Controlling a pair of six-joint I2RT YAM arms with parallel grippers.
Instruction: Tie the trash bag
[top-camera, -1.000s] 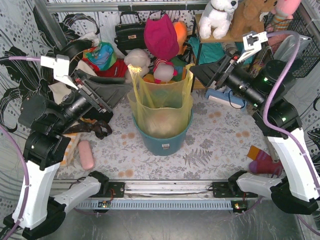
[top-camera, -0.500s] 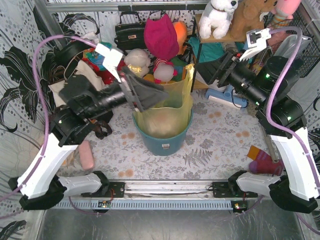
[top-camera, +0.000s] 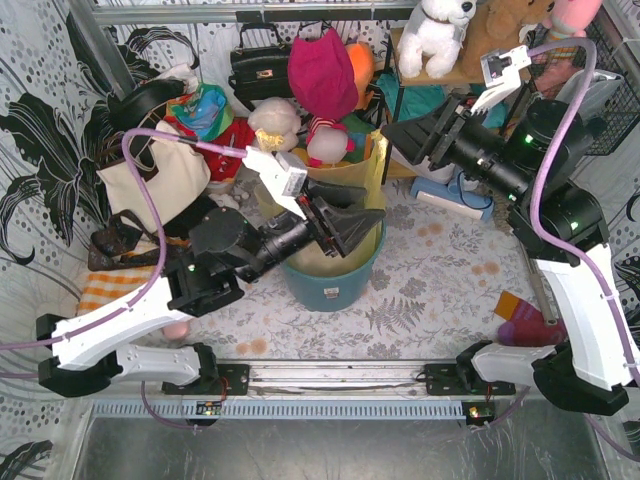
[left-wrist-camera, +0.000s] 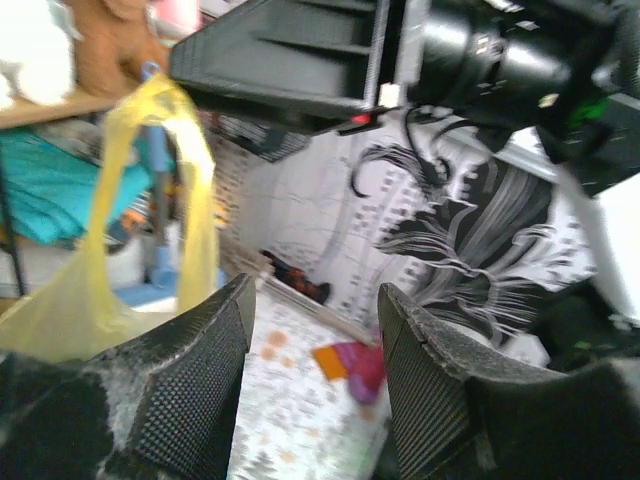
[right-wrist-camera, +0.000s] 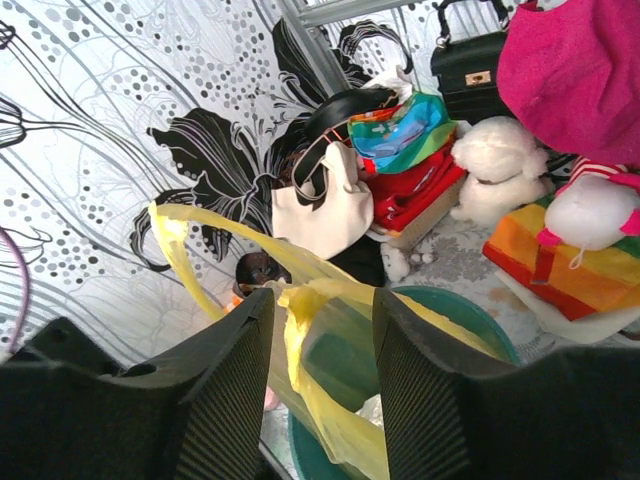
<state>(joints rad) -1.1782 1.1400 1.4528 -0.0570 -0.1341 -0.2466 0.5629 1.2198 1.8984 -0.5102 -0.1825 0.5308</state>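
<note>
The trash bag (top-camera: 372, 168), thin yellow plastic, lines the round teal bin (top-camera: 335, 285), and its handles stand up above the rim. My left gripper (top-camera: 375, 218) reaches across the bin's mouth, pointing right. It is open, with only floor between its fingers (left-wrist-camera: 315, 292), and the bag's right handle (left-wrist-camera: 195, 190) hangs to its left. My right gripper (top-camera: 385, 130) points left at that same handle. Its jaws (right-wrist-camera: 323, 295) are open with a twisted strand of the bag (right-wrist-camera: 305, 330) running between them, untouched by the pads. White paper shows inside the bin (right-wrist-camera: 445, 302).
Behind the bin are plush toys, a magenta hat (top-camera: 322, 72) and a black handbag (top-camera: 258, 68). A cream tote (top-camera: 150, 185) sits at the left. A purple and orange sock (top-camera: 525, 325) lies at the right. A shelf with a white plush (top-camera: 435, 35) stands at the back right.
My left arm has swung from the far left across over the bin and now points right. My right gripper has stayed in place near the bag's handle and its jaws have narrowed.
</note>
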